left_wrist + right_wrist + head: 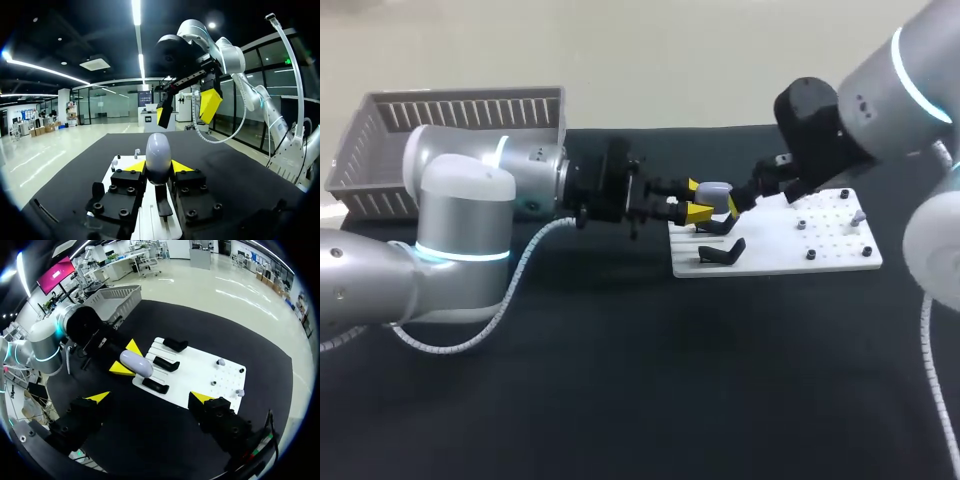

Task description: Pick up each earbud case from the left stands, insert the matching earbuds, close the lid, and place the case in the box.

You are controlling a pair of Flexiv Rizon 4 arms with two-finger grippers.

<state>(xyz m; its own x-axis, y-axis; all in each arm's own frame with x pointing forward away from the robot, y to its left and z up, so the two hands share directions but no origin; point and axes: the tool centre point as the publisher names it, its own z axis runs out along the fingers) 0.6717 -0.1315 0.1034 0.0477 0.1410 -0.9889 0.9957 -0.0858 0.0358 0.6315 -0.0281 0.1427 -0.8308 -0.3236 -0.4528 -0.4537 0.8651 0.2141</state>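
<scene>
The left claw [158,169] pinches the grey earbud case [158,147] between its tips, over the white board's [202,372] edge. The right claw [150,399] hangs spread just beyond, clear of the case.

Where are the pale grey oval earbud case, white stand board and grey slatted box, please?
grey earbud case [159,155]: left wrist view, rounded front.
white stand board [775,258]: head view, bare surface.
grey slatted box [470,112]: head view, far wall.
</scene>
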